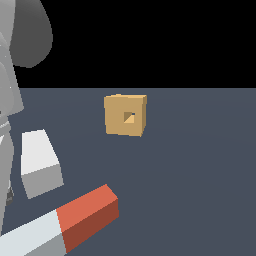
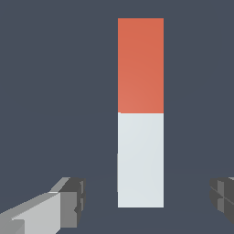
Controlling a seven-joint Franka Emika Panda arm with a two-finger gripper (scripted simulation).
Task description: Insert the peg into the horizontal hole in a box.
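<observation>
Hovering with fingers spread wide apart and empty, gripper (image 2: 145, 201) straddled white end of peg (image 2: 140, 113), long axis crossing finger line, bar flat on floor (image 1: 200, 175), red end aimed roughly toward box (image 1: 125, 115), well apart.

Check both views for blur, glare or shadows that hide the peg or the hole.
Exterior view: no glare; flat shading, coarse pixelated edges, the hole small but readable in the box; black band above the floor. Wrist view: the peg sharp and evenly lit, only a faint shadow beside its white half; the hand cropped at the frame edge.
</observation>
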